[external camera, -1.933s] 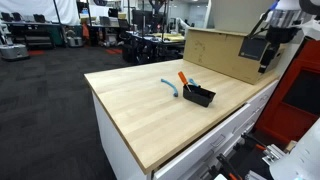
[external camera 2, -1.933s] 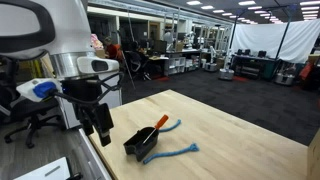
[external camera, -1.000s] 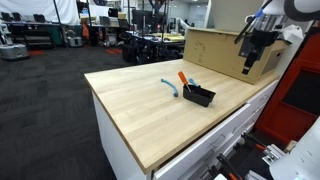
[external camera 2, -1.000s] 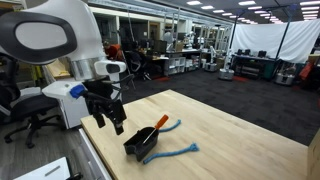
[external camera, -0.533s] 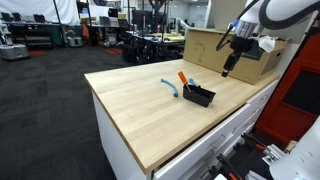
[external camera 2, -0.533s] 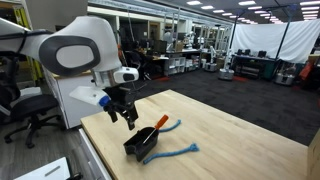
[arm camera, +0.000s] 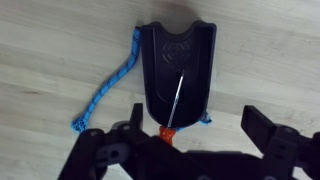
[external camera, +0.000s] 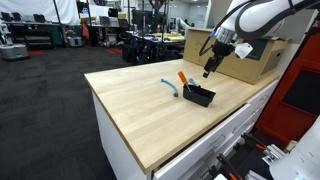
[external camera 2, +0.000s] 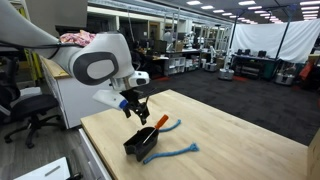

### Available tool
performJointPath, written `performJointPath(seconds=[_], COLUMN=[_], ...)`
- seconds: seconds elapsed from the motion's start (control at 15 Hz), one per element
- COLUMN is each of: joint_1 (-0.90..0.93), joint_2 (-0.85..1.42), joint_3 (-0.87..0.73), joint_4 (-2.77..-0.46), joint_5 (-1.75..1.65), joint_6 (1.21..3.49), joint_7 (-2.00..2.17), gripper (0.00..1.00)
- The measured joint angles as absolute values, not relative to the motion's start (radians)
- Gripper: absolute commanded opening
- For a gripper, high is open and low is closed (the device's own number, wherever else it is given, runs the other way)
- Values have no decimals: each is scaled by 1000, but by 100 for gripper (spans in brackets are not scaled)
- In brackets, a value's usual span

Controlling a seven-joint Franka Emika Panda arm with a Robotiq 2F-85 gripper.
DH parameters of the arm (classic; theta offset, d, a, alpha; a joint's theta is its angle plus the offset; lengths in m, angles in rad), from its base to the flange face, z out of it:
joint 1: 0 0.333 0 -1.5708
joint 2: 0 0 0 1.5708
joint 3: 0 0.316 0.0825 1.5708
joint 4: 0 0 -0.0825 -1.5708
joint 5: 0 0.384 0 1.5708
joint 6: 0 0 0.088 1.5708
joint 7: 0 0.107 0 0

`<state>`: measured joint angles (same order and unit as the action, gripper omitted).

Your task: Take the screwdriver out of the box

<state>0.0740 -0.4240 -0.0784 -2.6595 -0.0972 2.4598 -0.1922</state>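
Observation:
The screwdriver has an orange handle (external camera: 183, 77) and leans out of the small black box (external camera: 199, 96) on the wooden table. In the wrist view its thin shaft (arm camera: 176, 98) lies inside the box (arm camera: 178, 55), and the orange handle (arm camera: 167, 131) pokes over the near rim. My gripper (external camera: 208, 71) hangs open and empty above the box, a little to the side of the handle. It also shows in an exterior view (external camera 2: 137, 114) above the box (external camera 2: 142, 146) and the handle (external camera 2: 160, 122). In the wrist view the gripper (arm camera: 197, 121) has its fingers spread wide.
A light blue cord (external camera: 170, 86) lies on the table beside the box; it also shows in the wrist view (arm camera: 108, 90) and in an exterior view (external camera 2: 180, 152). A large cardboard box (external camera: 240, 50) stands at the back of the table (external camera: 140, 110).
The arm has swung in from beside the cardboard box and down toward the black box. The gripper now hangs over the box. The screwdriver and the box have not moved.

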Motion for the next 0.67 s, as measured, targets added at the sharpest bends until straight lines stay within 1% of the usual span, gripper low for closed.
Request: performJointPath(seconds=[0.4,0.67], joint_1=[76,76], joint_2=[-252,-213], joint_3=[-43,-39], joint_4=[-2544,-2512], joint_5=[-82,-80], joint_6=[2513,2516], joint_7=[-135,-129], gripper=[100,100])
